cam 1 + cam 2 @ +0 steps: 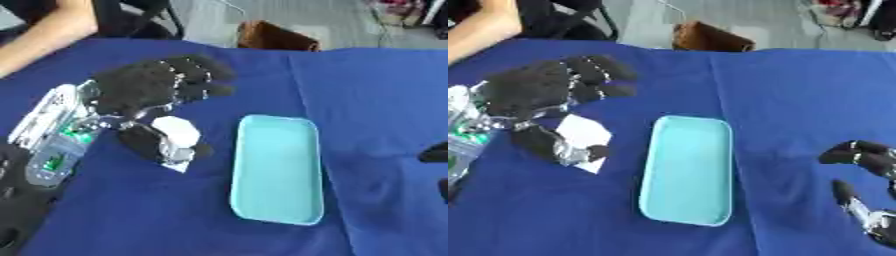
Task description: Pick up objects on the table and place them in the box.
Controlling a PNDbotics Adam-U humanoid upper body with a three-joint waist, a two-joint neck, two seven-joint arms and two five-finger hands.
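A light-blue shallow box (pixel 278 170) lies lengthwise in the middle of the blue-covered table. Left of it sits a small white object (pixel 178 129) with a flat, angular outline. My black left hand (pixel 140 90) hovers over that object, fingers (pixel 194 75) spread and pointing to the right. Its thumb (pixel 150 144) lies across the object's near side, and I cannot tell whether it touches. My right hand (pixel 866 159) hovers at the lower right edge, fingers relaxed and holding nothing, well clear of the box.
A blue cloth (pixel 367 100) covers the whole table. Beyond the far edge stands a brown thing (pixel 276 36). A person's bare arm (pixel 48 32) reaches along the far left corner, apart from the white object.
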